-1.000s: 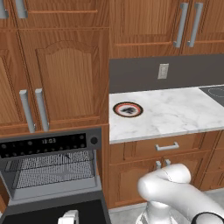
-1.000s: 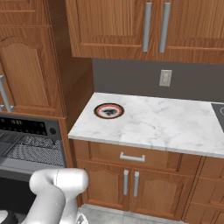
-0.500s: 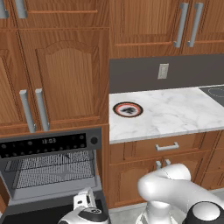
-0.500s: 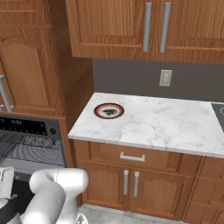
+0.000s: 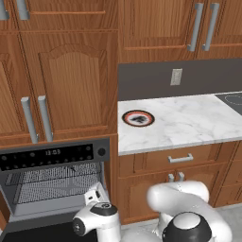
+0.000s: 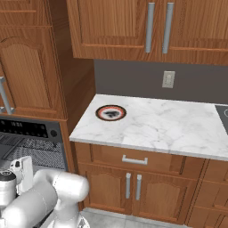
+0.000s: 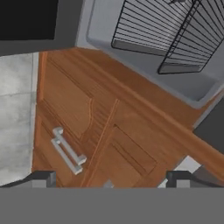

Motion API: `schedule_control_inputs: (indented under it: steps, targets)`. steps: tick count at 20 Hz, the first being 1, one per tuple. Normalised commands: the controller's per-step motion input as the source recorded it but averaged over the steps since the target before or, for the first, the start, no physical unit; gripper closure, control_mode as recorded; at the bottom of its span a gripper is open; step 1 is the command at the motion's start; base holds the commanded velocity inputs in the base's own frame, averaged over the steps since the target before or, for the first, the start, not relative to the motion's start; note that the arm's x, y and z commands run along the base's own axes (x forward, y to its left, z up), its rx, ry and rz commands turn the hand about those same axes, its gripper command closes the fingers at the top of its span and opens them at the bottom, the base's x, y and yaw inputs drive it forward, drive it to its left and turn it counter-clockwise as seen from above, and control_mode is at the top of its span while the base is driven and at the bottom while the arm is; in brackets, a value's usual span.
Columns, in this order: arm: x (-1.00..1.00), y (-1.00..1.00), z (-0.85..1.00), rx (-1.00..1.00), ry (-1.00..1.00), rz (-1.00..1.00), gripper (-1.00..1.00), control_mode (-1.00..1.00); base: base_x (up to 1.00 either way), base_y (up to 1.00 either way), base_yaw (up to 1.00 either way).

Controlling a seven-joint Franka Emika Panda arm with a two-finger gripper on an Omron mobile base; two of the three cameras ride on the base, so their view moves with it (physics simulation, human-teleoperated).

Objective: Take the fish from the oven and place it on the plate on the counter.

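We see a wood-fronted kitchen with the oven [image 5: 54, 177] standing open at about eight o'clock in the left base view, its display strip lit and its wire racks [image 5: 52, 182] bare as far as we can make out. The fish is too small or too hidden for us to find among the rack wires; we cannot tell where it lies. The plate [image 5: 138, 118], orange-rimmed with a dark pattern, sits on the counter [image 5: 189, 123] near its left end, at roughly one o'clock from the oven. In the right base view the plate [image 6: 111, 112] rests at ten o'clock on the white counter [image 6: 156, 127], and the oven [image 6: 31, 142] is cut off by the left edge. The gripper [image 7: 112, 177] shows in the hand view as two dark finger tips spread wide apart with nothing between them, above cabinet doors, the oven cavity at twelve to two o'clock. The arm's white hand sits low before the oven opening, partly cropped.
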Motion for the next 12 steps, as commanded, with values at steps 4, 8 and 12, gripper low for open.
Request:
schedule_control_inputs:
  steps: [4,8,12]
  targets:
    - [0.71,0.07,-0.33,-0.11,-0.02,0.06,-1.0,-1.0,0.0,0.0,0.0]
    - [0.34,0.31,-0.53,-0.12,0.0,0.1,-1.0,-1.0,0.0,0.0,0.0]
    - [0.27,0.36,-0.44,-0.08,0.0,0.11,-1.0,-1.0,0.0,0.0,0.0]
